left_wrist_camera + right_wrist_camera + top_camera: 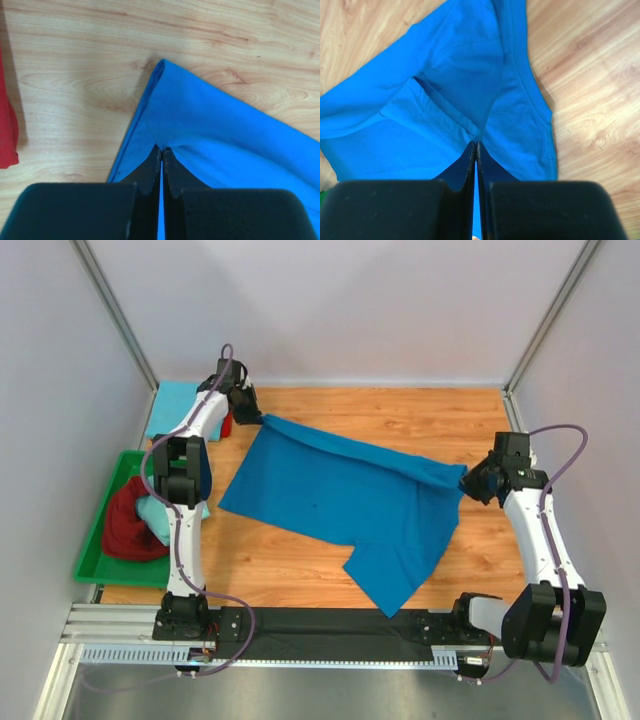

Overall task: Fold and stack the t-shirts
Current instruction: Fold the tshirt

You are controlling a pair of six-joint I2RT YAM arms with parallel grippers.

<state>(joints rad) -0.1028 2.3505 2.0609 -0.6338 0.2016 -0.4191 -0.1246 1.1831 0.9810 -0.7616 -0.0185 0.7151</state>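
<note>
A royal blue t-shirt (340, 500) lies spread across the middle of the wooden table, stretched between both arms. My left gripper (250, 408) is shut on its far left corner; the left wrist view shows the cloth (210, 125) pinched at the tips (162, 149). My right gripper (470, 480) is shut on its right edge near the sleeve; the right wrist view shows bunched fabric (450, 85) at the tips (476, 144). A red t-shirt (227, 424) lies by the left gripper. A sky blue t-shirt (175, 408) lies folded at the far left.
A green plastic tray (95, 550) at the left edge holds a maroon t-shirt (125, 525) and a pale aqua t-shirt (152, 515). White walls with metal posts enclose the table. A black rail (330, 625) runs along the near edge between the arm bases.
</note>
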